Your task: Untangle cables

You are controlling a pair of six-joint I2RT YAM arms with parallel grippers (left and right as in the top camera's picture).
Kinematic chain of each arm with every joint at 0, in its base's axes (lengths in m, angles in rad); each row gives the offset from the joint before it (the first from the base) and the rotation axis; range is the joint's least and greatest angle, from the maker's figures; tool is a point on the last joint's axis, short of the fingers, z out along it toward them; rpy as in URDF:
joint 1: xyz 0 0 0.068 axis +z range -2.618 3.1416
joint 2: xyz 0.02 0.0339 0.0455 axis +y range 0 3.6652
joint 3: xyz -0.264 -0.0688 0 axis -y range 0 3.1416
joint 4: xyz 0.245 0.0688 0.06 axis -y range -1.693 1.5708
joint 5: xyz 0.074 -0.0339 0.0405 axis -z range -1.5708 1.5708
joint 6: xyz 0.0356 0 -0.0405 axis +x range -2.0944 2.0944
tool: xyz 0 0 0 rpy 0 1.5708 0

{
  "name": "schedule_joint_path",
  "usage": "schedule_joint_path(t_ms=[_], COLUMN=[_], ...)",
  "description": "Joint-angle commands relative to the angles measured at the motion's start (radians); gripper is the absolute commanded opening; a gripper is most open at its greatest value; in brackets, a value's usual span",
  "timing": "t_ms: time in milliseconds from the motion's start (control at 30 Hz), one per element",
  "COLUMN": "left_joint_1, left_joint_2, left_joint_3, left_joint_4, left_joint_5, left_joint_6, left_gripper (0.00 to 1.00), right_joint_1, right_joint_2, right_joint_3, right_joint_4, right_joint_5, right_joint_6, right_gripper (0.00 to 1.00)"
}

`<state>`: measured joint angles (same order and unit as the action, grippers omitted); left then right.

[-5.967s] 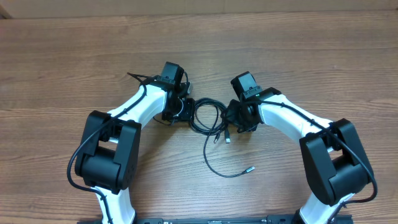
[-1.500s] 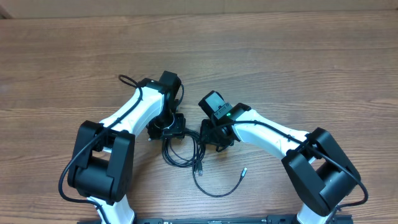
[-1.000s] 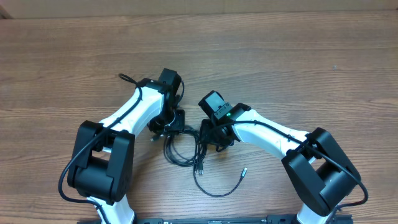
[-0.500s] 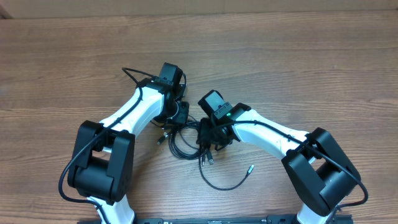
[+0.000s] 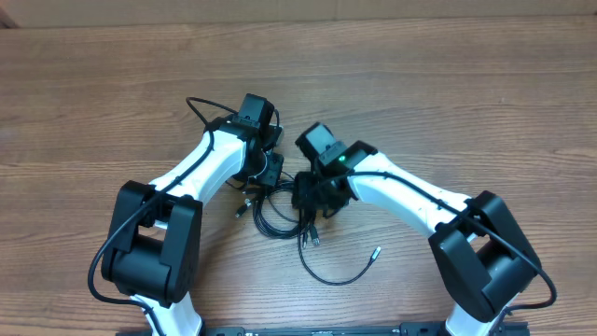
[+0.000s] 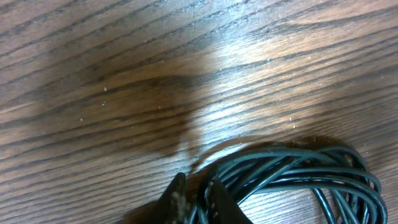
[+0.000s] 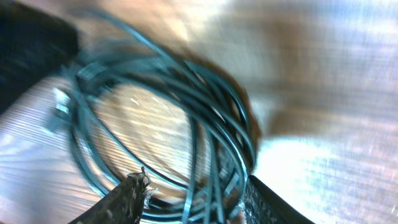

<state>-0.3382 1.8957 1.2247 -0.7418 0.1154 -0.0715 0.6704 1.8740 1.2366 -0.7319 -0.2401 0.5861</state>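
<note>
The cables (image 5: 276, 218) lie as a coil of thin black cords between my two grippers, with one loose strand looping toward the front and ending in a small silver plug (image 5: 377, 250). My left gripper (image 5: 265, 179) sits at the coil's left rim. In the left wrist view it (image 6: 196, 198) is shut on a strand of the coil (image 6: 292, 167). My right gripper (image 5: 313, 198) is over the coil's right side. In the blurred right wrist view it (image 7: 196, 199) is open, with several strands of the coil (image 7: 233, 112) running between its jaws.
The wooden table (image 5: 448, 84) bears only the cables and both arms. Three more plugs lie by the coil, one at its left (image 5: 241, 210) and two at its front (image 5: 315, 240). The arms' thicker black wire (image 5: 198, 107) arcs behind the left wrist.
Over the last second my left gripper moved away and to the right, dragging the coil with it. The loose plug slid right. My right gripper shifted slightly away over the coil.
</note>
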Motion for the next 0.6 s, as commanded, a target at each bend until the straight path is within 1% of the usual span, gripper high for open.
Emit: schedule_joint_path(t_ms=[0, 133, 167, 433, 567], left_joint_1=[0.005, 0.005, 0.005, 0.003, 0.003], left_joint_2=[0.008, 0.008, 0.008, 0.008, 0.008], left_joint_3=[-0.003, -0.003, -0.003, -0.026, -0.072], left_joint_4=[0.002, -0.008, -0.017, -0.124, -0.116], left_joint_5=[-0.019, -0.018, -0.013, -0.010, -0.010], left_joint_6=[0.019, 0.010, 0.000, -0.073, -0.126], left_gripper=[0.18, 0.28, 0.29, 0.30, 0.32], right_joint_1=[-0.028, -0.044, -0.044, -0.042, -0.042], right_joint_2=[0.000, 0.000, 0.000, 0.000, 0.000], right_joint_3=[0.035, 0.034, 0.034, 0.024, -0.006], right_joint_4=[0.010, 0.007, 0.004, -0.034, -0.016], right_joint_5=[-0.006, 0.007, 0.007, 0.031, 0.034], right_joint_6=[-0.038, -0.037, -0.037, -0.037, -0.037], right_gripper=[0.49, 0.39, 0.37, 0.37, 0.38])
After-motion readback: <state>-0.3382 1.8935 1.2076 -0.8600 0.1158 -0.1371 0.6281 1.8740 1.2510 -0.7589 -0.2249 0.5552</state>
